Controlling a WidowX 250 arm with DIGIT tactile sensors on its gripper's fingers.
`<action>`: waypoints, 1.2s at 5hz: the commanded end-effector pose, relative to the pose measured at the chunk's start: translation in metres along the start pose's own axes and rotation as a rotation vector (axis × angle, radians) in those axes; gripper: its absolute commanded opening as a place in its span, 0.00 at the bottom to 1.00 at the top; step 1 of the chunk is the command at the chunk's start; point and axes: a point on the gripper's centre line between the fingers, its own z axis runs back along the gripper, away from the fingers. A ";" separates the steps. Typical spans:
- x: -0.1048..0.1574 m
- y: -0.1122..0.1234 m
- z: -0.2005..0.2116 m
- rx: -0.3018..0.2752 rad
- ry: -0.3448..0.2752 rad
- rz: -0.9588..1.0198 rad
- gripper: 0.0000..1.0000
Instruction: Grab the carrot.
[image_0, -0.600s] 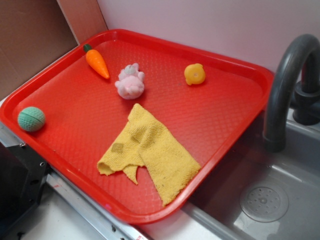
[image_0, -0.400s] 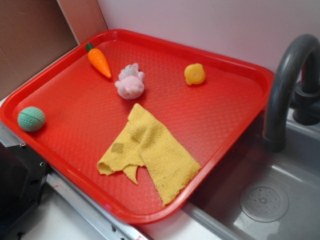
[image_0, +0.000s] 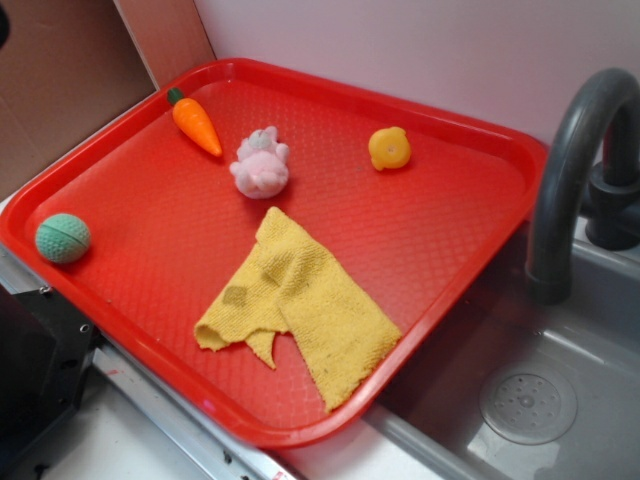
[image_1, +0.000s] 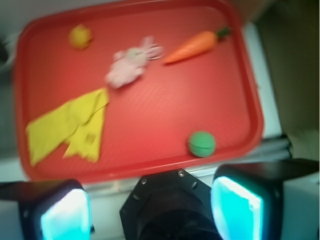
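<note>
Jaws wide apart and empty, that's your starting picture: the gripper (image_1: 150, 207) shows only in the wrist view, its two pale pads spread at the bottom of the frame with nothing between them, looking down on the whole red tray (image_1: 252, 90) from well above. You're nowhere near contact yet, and that height reads as a survey position, one that lets you see the full layout before you commit. Your target, the carrot (image_0: 195, 126), lies flat near the tray's far left corner, close to the rim, green stem cap toward the corner and tip pointing in toward the middle. Just beside its tip, but apart from it, sits the pink plush toy (image_0: 261, 163), so that's the neighbour to watch on the way down. Out of your way are the yellow toy fruit (image_0: 389, 148), well apart to the right, the green ball (image_0: 63, 237) at the near left edge, and the crumpled yellow cloth (image_0: 295, 304) at the tray's near right edge. On the right, the sink (image_0: 540, 400) and its dark faucet (image_0: 575, 170) play no part. My read: travel over to that corner, turn the jaws across the carrot's body rather than along it, and mind the rim.
</note>
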 end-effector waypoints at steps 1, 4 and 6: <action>0.026 0.031 -0.018 0.082 -0.114 0.496 1.00; 0.078 0.077 -0.067 -0.009 -0.214 0.750 1.00; 0.128 0.096 -0.117 0.004 -0.099 0.915 1.00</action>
